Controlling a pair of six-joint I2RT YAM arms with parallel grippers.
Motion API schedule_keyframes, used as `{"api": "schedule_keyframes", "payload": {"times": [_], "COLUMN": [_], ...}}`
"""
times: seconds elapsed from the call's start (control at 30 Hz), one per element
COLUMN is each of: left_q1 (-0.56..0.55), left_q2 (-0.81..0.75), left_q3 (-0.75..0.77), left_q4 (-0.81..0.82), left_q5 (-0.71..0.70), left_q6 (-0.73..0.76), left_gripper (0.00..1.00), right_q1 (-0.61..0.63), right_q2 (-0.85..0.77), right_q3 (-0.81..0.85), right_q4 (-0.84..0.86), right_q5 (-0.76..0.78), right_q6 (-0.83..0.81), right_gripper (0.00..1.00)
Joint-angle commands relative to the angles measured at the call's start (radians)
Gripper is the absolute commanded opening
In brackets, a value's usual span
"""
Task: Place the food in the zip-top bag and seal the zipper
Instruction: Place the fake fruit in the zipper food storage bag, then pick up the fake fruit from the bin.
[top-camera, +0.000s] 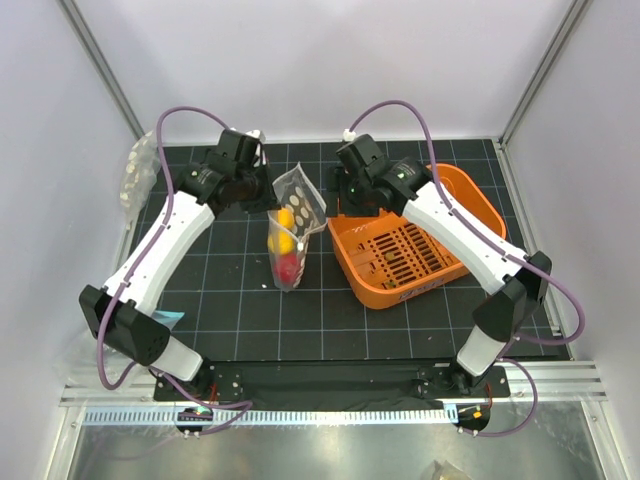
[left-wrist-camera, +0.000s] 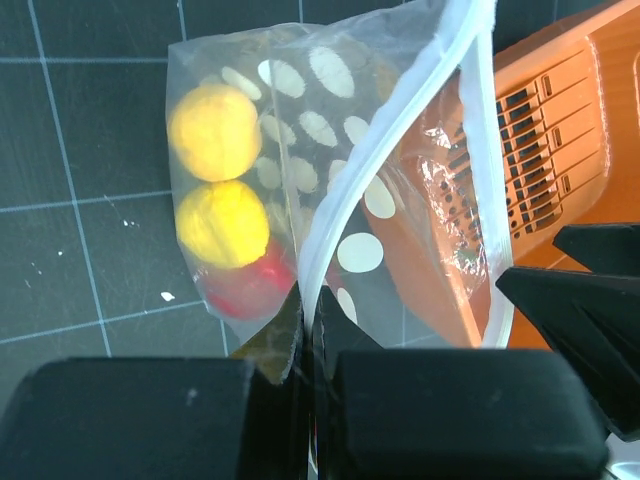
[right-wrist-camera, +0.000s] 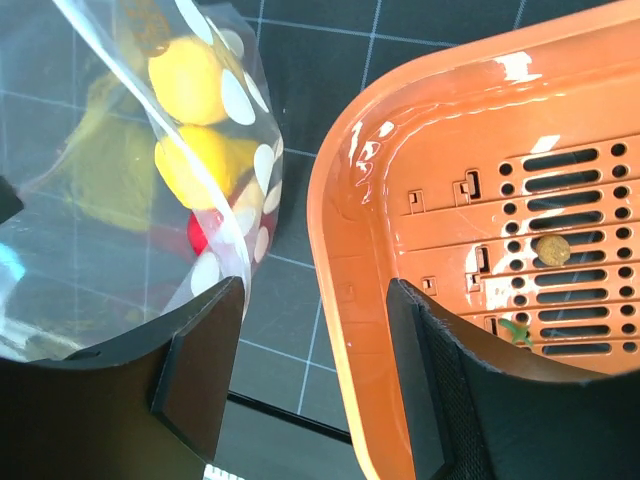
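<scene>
The zip-top bag (top-camera: 290, 215) hangs upright over the mat, clear with white dots. Inside lie the food pieces: two yellow fruits (left-wrist-camera: 213, 130) and a red one (left-wrist-camera: 245, 290), which also show in the right wrist view (right-wrist-camera: 200, 160). The white zipper strip (left-wrist-camera: 395, 140) gapes open. My left gripper (left-wrist-camera: 310, 312) is shut on one lip of the zipper and holds the bag up. My right gripper (right-wrist-camera: 315, 330) is open and empty; its left finger (right-wrist-camera: 205, 350) is beside the bag (right-wrist-camera: 90, 200), and the basket rim runs between its fingers.
The orange slotted basket (top-camera: 455, 195) stands right of the bag and holds a small brown piece (right-wrist-camera: 551, 249) and a green scrap. A bundle of clear plastic (top-camera: 135, 172) lies at the back left. Cage walls close in on both sides.
</scene>
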Motion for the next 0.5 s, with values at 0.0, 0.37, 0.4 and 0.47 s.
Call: {"api": "schedule_keyframes", "payload": {"times": [0.0,0.37,0.4,0.47], "left_q1": [0.004,0.004,0.004,0.004], "left_q2": [0.0,-0.003,-0.006,-0.012], "left_q3": [0.05,0.007,0.006,0.006], "left_q4": [0.01,0.013,0.011,0.013], "left_q5": [-0.018,-0.046,-0.046,-0.075], "left_q6": [0.031,0.02,0.02,0.023], "left_gripper": [0.0,0.0,0.0,0.0], "right_q1": [0.001,-0.097,-0.1,-0.117], "right_q2": [-0.047,-0.267,-0.293,-0.335], "right_q3": [0.013,-0.125,-0.165,-0.205], "right_q4": [-0.007,0.068,0.079,0.064], "right_q5": [-0.02,-0.112,-0.11,-0.089], "right_q6": [0.024,0.012,0.01,0.024], "right_gripper": [0.65,0.79,0.79,0.78]}}
